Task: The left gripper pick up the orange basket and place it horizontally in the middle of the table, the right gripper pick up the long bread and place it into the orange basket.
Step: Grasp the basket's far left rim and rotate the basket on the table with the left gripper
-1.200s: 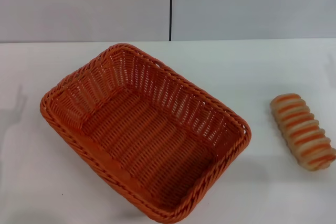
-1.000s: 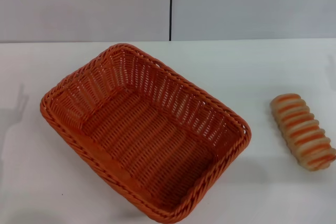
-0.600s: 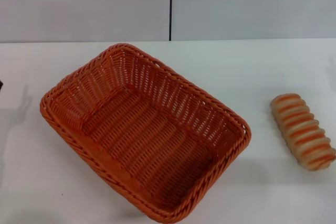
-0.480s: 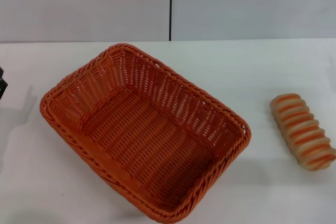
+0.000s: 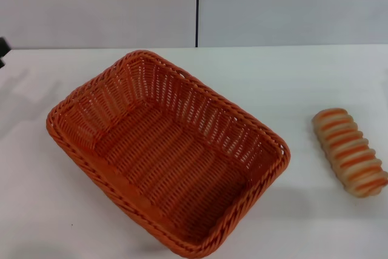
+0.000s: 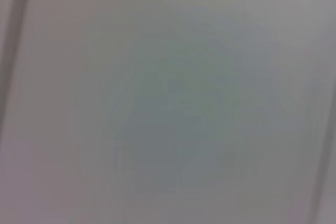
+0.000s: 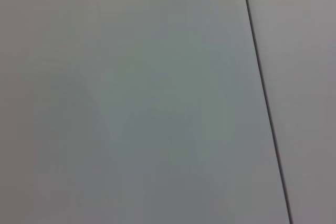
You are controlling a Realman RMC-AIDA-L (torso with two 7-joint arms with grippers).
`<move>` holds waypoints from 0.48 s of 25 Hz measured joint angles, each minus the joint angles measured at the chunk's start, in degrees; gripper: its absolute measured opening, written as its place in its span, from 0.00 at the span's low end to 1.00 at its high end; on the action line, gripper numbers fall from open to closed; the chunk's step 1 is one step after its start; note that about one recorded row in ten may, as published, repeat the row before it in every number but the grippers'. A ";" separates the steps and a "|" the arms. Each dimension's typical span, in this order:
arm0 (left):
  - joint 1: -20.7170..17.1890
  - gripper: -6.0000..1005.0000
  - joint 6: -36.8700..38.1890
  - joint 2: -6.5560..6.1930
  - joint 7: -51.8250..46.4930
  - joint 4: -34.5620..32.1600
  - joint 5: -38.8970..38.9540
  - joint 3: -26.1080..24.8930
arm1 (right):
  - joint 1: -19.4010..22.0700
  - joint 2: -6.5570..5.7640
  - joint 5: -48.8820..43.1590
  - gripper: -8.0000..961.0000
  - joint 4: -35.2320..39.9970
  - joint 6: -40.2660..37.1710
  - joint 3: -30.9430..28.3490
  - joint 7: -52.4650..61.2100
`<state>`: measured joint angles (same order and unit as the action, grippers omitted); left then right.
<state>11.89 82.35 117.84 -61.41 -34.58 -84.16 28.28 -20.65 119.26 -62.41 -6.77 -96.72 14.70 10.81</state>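
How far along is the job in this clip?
Nothing looks done. The orange woven wicker basket sits skewed on the white table, empty. The striped tan bread loaf lies apart on the basket's right. Only a dark sliver of the left gripper shows at the edge; both placements remain.

left claw (image 5: 2,50): cut by edge, fingers unseen | orange basket (image 5: 163,150): near corner cropped

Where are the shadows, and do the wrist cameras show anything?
Head view: even light, the orange basket casts a faint shadow on the table toward the long bread. Left wrist view: plain grey surface only. Right wrist view: the same, with one dark seam.
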 joint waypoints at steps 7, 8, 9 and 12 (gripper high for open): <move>2.09 0.79 1.52 0.08 -28.55 -28.20 -21.46 8.62 | 0.44 0.00 0.00 0.67 -0.09 -0.24 0.21 0.00; 2.53 0.79 1.87 0.18 -31.59 -31.27 -24.43 10.22 | 0.55 0.00 0.00 0.67 -0.09 -0.33 0.21 0.00; 2.69 0.79 1.78 0.20 -33.53 -33.10 -26.57 11.51 | 0.67 0.00 0.00 0.67 -0.09 -0.42 0.22 0.00; 3.20 0.79 1.16 0.33 -40.47 -39.70 -34.34 16.84 | 0.90 0.00 0.00 0.67 -0.09 -0.52 0.19 0.02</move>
<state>15.09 83.51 118.17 -101.88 -74.28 -118.50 45.12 -19.75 119.26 -62.41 -6.86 -97.24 14.90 10.82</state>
